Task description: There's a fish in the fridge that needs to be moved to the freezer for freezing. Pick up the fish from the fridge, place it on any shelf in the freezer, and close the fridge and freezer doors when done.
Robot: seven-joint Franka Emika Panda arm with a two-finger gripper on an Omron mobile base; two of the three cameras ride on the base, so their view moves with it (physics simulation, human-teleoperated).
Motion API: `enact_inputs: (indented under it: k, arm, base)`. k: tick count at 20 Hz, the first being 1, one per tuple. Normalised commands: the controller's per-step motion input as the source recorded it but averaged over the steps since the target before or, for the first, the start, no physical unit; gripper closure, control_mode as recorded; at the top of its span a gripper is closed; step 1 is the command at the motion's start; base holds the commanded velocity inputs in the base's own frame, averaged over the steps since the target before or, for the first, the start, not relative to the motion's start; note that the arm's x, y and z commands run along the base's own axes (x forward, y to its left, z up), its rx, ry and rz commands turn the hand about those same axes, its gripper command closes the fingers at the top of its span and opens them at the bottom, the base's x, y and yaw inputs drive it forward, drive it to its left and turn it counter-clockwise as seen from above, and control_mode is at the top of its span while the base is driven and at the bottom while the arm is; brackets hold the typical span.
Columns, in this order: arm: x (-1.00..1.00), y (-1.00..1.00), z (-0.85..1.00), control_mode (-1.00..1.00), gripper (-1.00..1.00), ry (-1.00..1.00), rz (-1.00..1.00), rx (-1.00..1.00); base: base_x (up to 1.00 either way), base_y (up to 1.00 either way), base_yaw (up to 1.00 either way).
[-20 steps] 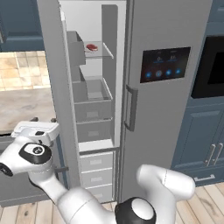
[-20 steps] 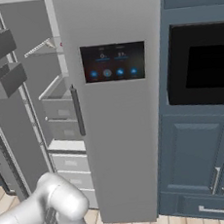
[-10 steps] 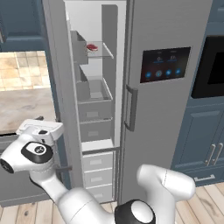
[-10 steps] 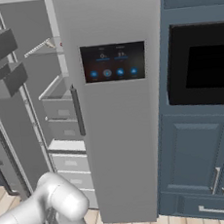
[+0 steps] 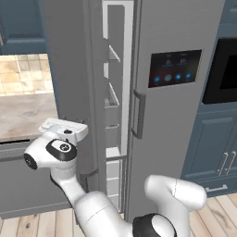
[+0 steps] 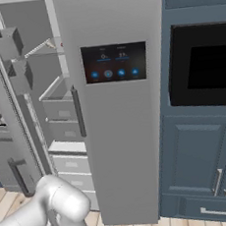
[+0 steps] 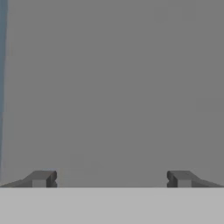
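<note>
1. The pincer (image 7: pixel 111 178) has its fingertips (image 7: pixel 41 178) set wide apart with nothing between them, facing a flat grey surface close ahead.
2. In the left base view the hand sits at about 9 o'clock, against the outer face of the freezer door (image 5: pixel 74 69).
3. That door stands partly ajar; the freezer (image 6: pixel 60 110) shows a glass shelf, grey bins and drawers.
4. The fridge door (image 6: pixel 121 124), with its black panel (image 6: pixel 113 62) and blue lights, is closed.
5. A worktop (image 5: pixel 25 115) lies at 9 o'clock.
</note>
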Motion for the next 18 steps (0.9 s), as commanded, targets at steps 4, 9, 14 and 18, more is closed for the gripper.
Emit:
enact_inputs:
  k: [4, 9, 14, 18]
  arm:
    - [0.45, -1.00, 0.00, -1.00, -1.00, 0.00, 0.00, 0.10]
    - [0.09, -0.85, 0.04, -1.00, -1.00, -0.04, 0.00, 0.09]
    - [0.01, -0.37, 0.05, -1.00, -1.00, 0.00, -0.01, 0.01]
    - [0.00, -0.50, 0.09, -1.00, -1.00, 0.00, 0.00, 0.02]
  base:
    - [0.00, 0.00, 0.00]
    - [0.00, 0.00, 0.00]
    - [0.00, 0.00, 0.00]
    - [0.00, 0.00, 0.00]
